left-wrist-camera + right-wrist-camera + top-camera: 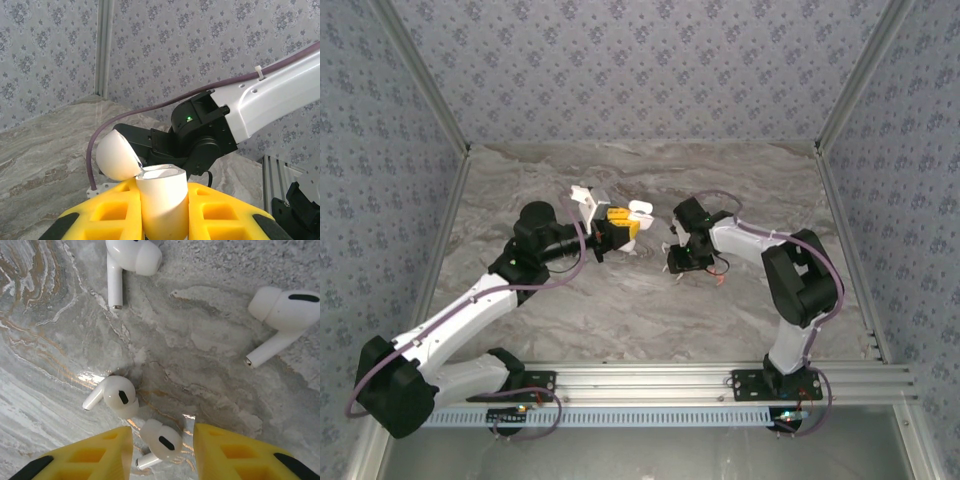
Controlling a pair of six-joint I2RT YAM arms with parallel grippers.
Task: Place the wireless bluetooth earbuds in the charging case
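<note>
On the marbled table (215, 335) the right gripper (163, 432) stands half-spread astride a white earbud (161, 441), untouched, so an uneven squeeze could flick it into its neighbour (118, 397) just beyond the fingertips; the left gripper (163, 215) pinches the open case (160, 192).

Grey marbled tabletop (620, 310), floral-patterned walls (640, 60)

Grey-blue floral wallpaper (640, 60) covered the back and side walls, a metal post (104, 45) stood in the corner, a grey marble-look table (620, 320) with tan veins lay under even light, and a ribbed rail (660, 380), probably aluminium, edged its near side.
</note>
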